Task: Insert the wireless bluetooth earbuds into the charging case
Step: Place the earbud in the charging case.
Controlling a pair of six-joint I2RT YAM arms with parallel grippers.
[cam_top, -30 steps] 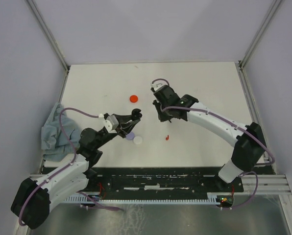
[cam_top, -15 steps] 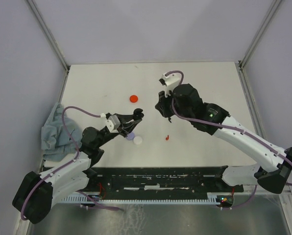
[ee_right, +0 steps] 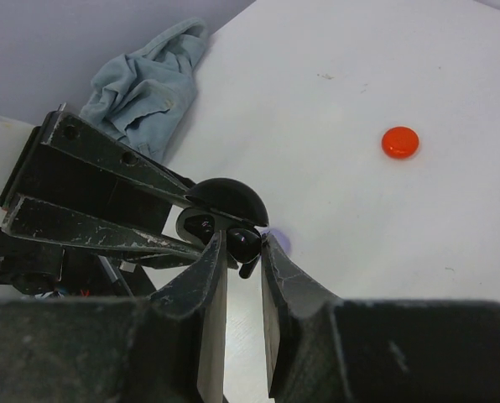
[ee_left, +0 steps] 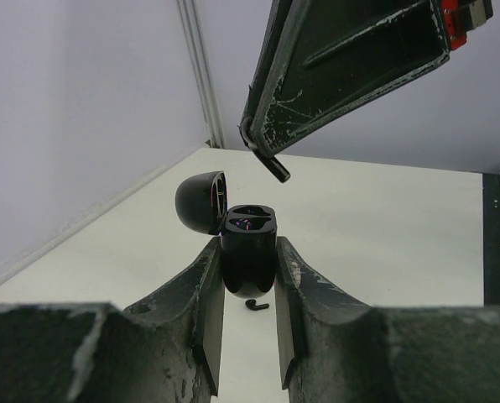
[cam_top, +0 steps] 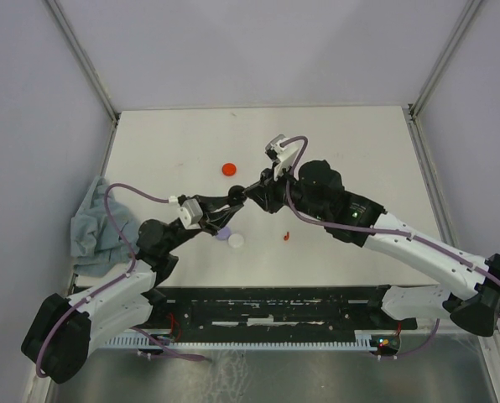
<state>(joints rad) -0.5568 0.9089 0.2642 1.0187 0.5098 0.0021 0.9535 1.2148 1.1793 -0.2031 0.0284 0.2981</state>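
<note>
My left gripper [cam_top: 236, 196] is shut on the black charging case [ee_left: 248, 260] and holds it upright above the table with its lid [ee_left: 201, 203] open to the left. My right gripper [ee_right: 243, 241] is shut on a black earbud [ee_right: 244, 244] right at the case's open top [ee_right: 198, 225]. In the left wrist view the earbud's stem [ee_left: 273, 168] hangs just above the case. A second black earbud [ee_left: 257, 305] lies on the table beyond the case. A red earbud [cam_top: 286, 236] lies on the table to the right.
A red disc [cam_top: 228, 169] lies behind the grippers. A lavender disc [cam_top: 223, 234] and a white disc [cam_top: 236, 240] lie under the left gripper. A blue-grey cloth [cam_top: 91, 222] is bunched at the left edge. Walls enclose the table.
My right gripper has moved left and up with the black earbud until it meets the open case. My left gripper has held the case almost still.
</note>
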